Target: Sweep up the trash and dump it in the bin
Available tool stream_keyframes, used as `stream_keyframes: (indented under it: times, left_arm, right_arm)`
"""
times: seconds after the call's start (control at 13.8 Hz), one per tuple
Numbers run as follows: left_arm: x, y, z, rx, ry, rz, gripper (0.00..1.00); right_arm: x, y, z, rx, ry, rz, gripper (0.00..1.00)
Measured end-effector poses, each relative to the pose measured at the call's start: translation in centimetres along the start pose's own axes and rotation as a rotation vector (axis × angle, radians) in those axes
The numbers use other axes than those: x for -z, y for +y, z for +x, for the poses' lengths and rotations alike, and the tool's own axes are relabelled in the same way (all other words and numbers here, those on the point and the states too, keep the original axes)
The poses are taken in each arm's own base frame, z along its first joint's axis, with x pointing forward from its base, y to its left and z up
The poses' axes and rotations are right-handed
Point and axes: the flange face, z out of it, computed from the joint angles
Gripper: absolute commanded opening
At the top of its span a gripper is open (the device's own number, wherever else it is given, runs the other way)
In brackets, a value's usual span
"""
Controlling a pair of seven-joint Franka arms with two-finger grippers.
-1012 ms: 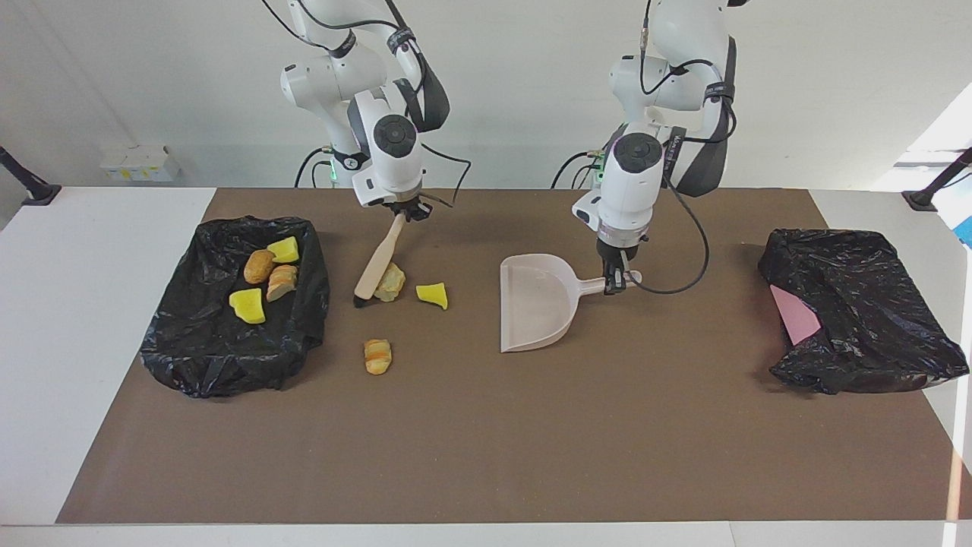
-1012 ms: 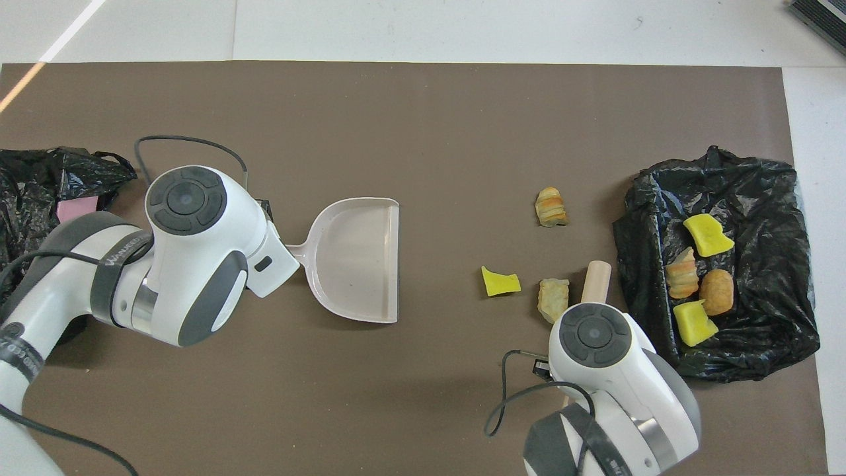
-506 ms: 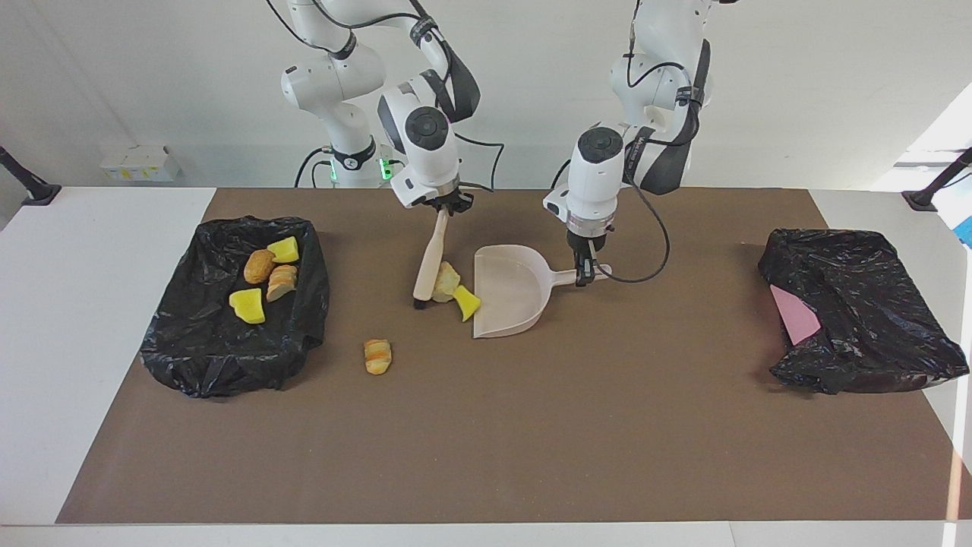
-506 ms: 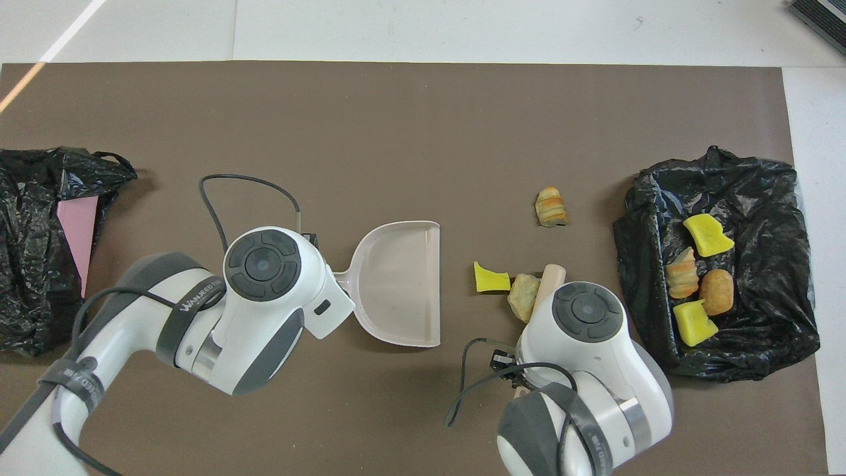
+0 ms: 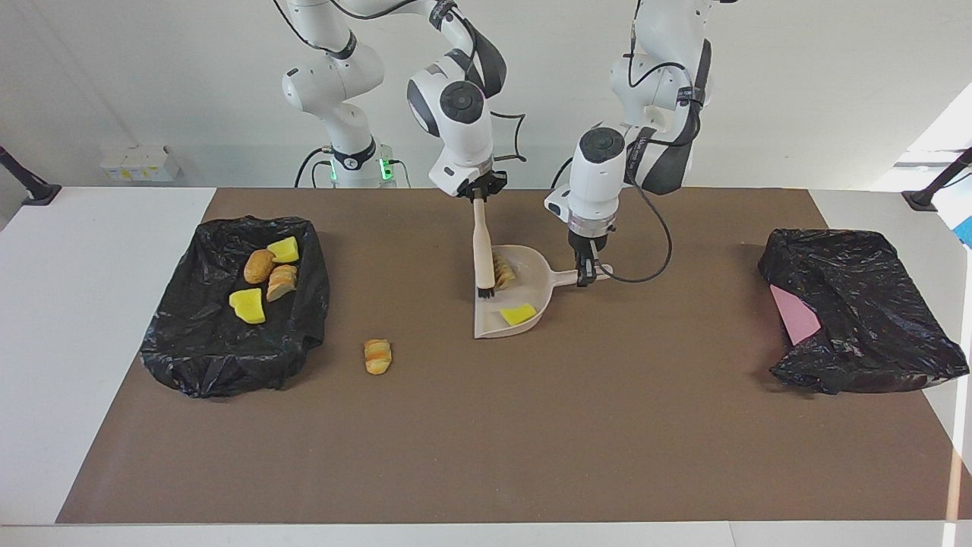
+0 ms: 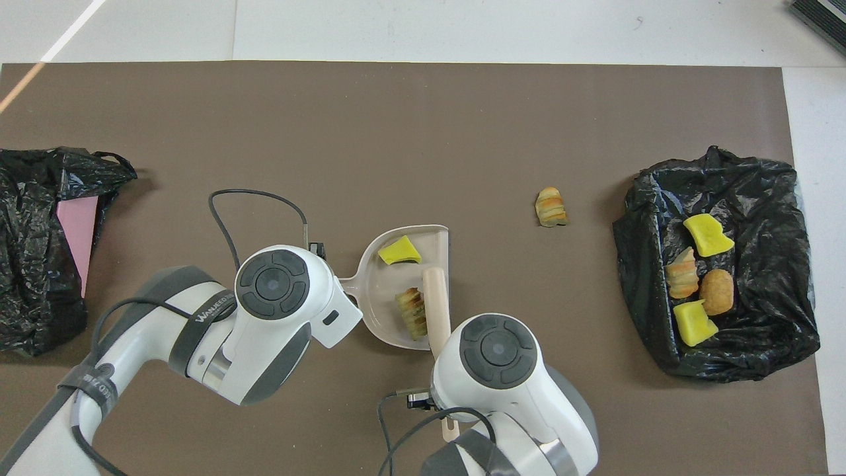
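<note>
In the facing view, the right claw (image 5: 478,192) grips the top of the beige hand brush (image 5: 482,247), which hangs nearly upright with its dark bristles down at the open mouth of the beige dustpan (image 5: 531,267). The left claw (image 5: 585,272) is clamped on the dustpan's short handle, and the pan lies flat on the brown mat of the worktop (image 5: 531,441). Two pieces of trash sit in the pan: a tan pastry lump (image 5: 503,270), partly hidden by the brush head, and a yellow sponge chunk (image 5: 518,314) farther from the robots. A third piece, a striped pastry roll (image 5: 377,355), lies loose on the mat between the pan and the bag-lined bin (image 5: 228,365) at the right arm's end, which holds four more pieces (image 5: 267,282). A second black bag (image 5: 858,319) with a pink patch showing lies at the left arm's end; what it covers cannot be made out. In the overhead view, both claws are hidden under the arms' white wrist housings, so neither grip shows here. The brush (image 6: 436,301) runs along the pan's (image 6: 377,311) mouth, its middle covered by the right wrist. The pastry lump (image 6: 412,313) touches the brush, the sponge chunk (image 6: 398,252) lies apart, and the roll (image 6: 550,206) stays out on the mat. The second bag (image 6: 33,291) is cut off at the picture's edge.
</note>
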Motion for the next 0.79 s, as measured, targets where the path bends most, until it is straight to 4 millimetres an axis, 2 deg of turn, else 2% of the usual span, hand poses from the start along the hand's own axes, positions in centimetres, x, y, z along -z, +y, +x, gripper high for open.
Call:
stream_keyframes:
  times: [0.14,0.36,0.51,0.58,0.79]
  left_arm:
    - [0.0,-0.1,-0.2,0.007,0.000,0.000,0.00]
    - [-0.1,-0.3,-0.6,0.040,-0.001,-0.001,0.00]
    - [-0.1,-0.3,-0.7,0.072,-0.001,-0.001,0.00]
    - [-0.1,-0.3,-0.7,0.094,-0.001,-0.001,0.00]
    - [-0.1,-0.3,-0.8,0.176,-0.002,-0.002,0.00]
  right_arm:
    - [0.4,-0.3,-0.2,0.043,0.024,-0.071,0.00]
    - [2.1,0.7,0.8,0.078,0.059,-0.213,0.00]
    - [3.3,2.3,3.5,0.054,0.094,-0.253,0.00]
    - [4.0,3.8,5.5,0.041,0.110,-0.276,0.00]
    - [6.1,10.0,11.6,0.002,0.112,-0.300,0.00]
